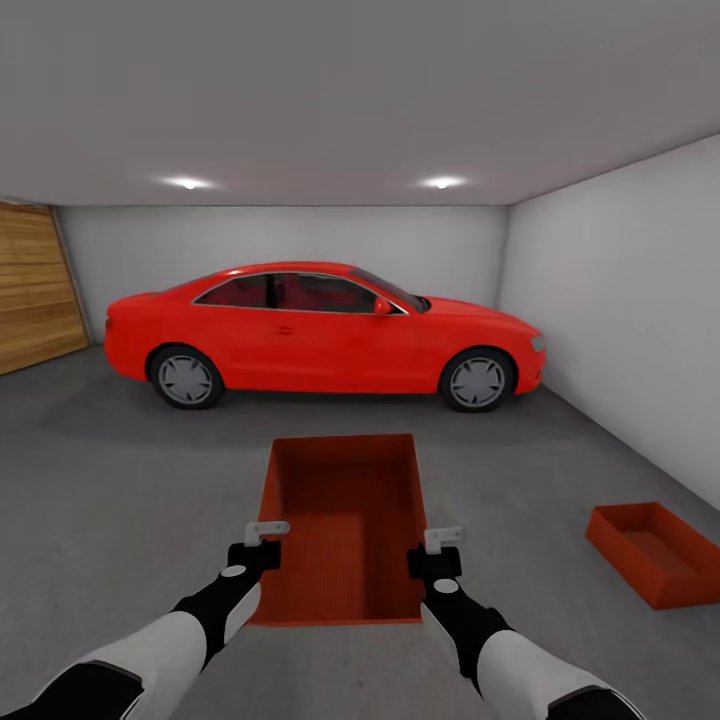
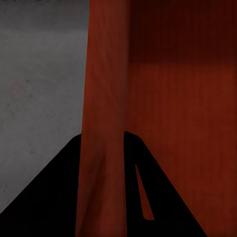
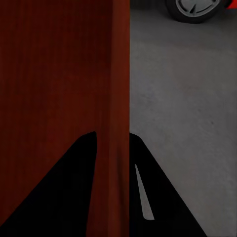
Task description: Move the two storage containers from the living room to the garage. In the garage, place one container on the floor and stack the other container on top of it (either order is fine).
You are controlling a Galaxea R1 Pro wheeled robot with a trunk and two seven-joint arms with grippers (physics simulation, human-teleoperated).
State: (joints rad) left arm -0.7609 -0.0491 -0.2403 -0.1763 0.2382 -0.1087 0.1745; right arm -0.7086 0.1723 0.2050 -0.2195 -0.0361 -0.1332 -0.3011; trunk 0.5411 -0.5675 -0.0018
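Container [image 1: 345, 525] hangs between outstretched arms, left claw [image 1: 266, 531] and right claw [image 1: 442, 541] pinching its side walls.

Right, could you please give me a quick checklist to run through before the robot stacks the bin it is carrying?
1. Left hand clamps the held container by its side wall: ok.
2. Right hand clamps the opposite wall: ok.
3. Held container looks level: ok.
4. Second container sits open-top on the garage floor: ok.
5. Held container lined up over the second one: not ok, it lies off to the robot's right.
6. Distance from the red car: ok.
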